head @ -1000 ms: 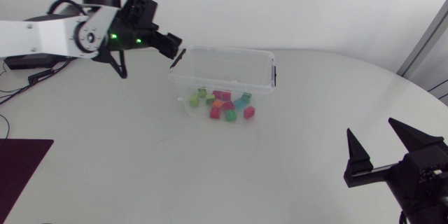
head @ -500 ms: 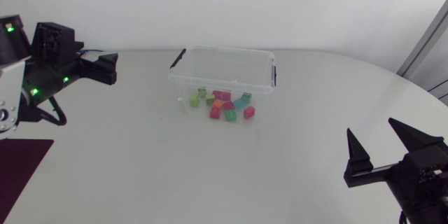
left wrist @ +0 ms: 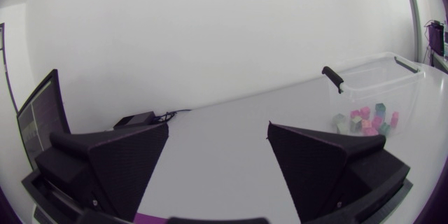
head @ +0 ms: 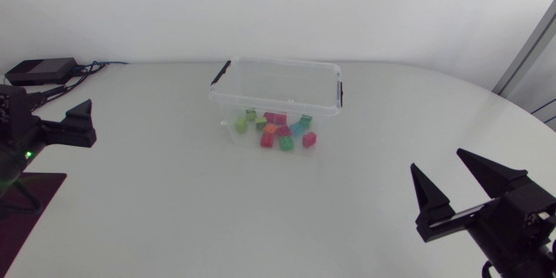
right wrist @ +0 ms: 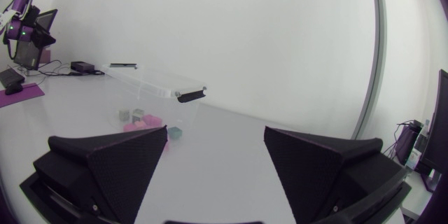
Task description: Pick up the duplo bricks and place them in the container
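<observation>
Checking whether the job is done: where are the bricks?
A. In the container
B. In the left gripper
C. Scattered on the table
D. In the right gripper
A: the bricks all lie within the clear walls of the container, while the left gripper and right gripper are open and empty.

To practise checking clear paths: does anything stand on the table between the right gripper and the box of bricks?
Nothing visible does. Only bare table lies between the open right gripper and the box; the bricks lie inside it, behind its clear wall.
</observation>
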Available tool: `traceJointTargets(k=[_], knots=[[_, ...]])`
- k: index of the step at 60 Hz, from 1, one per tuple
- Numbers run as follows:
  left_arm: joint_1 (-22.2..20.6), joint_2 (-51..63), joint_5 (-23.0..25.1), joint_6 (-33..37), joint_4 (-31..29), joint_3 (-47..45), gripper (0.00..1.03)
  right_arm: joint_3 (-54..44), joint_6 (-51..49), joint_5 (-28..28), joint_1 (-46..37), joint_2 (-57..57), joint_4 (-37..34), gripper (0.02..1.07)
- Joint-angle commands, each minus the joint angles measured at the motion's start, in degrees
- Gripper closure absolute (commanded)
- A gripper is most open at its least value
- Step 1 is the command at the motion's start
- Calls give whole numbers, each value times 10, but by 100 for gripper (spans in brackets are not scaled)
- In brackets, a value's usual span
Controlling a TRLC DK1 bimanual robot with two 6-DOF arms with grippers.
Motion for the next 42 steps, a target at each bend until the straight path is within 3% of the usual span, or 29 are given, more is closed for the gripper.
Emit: traceJointTargets(k=[1,16,25,42], knots=[[9,-26,7,-10,-4,-22,5,-13,14,-1,4,-3,-3,7],[17,-120,7,-10,-7,-80,5,-13,44,4,-19,-3,-1,7],[21,-167,7,-10,4,-115,5,-14,78,17,-96,-4,6,7],[-18,-252,1,-59,-46,-149,5,-14,87,12,-106,-3,4,7]])
